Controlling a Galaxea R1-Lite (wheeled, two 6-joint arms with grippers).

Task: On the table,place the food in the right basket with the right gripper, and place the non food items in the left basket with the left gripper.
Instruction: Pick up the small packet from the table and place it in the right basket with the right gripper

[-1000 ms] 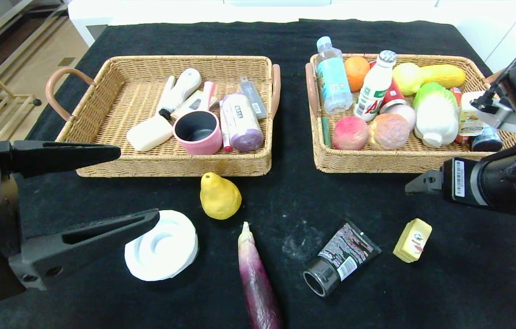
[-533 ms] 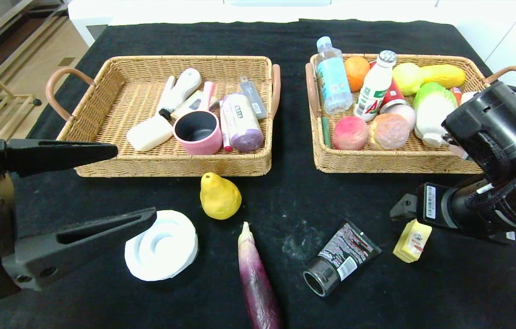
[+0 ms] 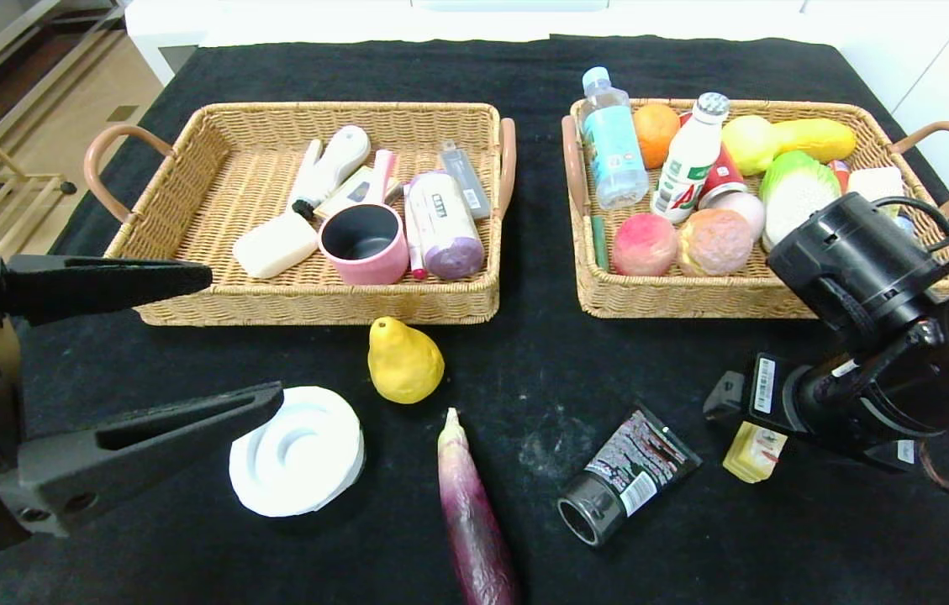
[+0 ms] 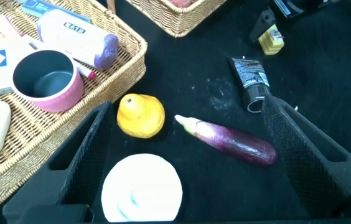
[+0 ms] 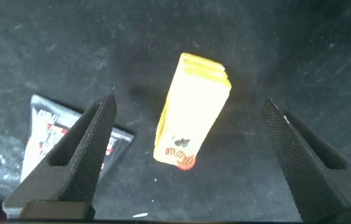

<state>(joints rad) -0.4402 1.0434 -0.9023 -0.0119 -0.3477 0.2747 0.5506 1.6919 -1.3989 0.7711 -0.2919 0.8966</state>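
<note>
On the black table (image 3: 541, 353) lie a yellow pear (image 3: 403, 361), a purple eggplant (image 3: 474, 512), a white ringed disc (image 3: 297, 449), a black squeeze tube (image 3: 625, 475) and a small yellow carton (image 3: 753, 452). My right gripper (image 5: 190, 102) hangs open just above the carton (image 5: 191, 112), one finger on each side and not touching it; the head view shows only one finger (image 3: 718, 402) beside the arm. My left gripper (image 3: 245, 334) stands wide open at the near left, above the disc (image 4: 141, 190) and the pear (image 4: 140, 115), with nothing in it.
The left basket (image 3: 188, 168) holds toiletries and a pink mug (image 3: 363, 244). The right basket (image 3: 693, 298) is crowded with bottles, fruit and a cabbage. The tube (image 5: 57, 140) lies close beside the carton. The eggplant (image 4: 234, 140) lies between the pear and the tube (image 4: 250, 81).
My right arm has swung from over the right basket's near corner down and forward to the yellow carton, which it now partly hides. The left gripper has barely shifted.
</note>
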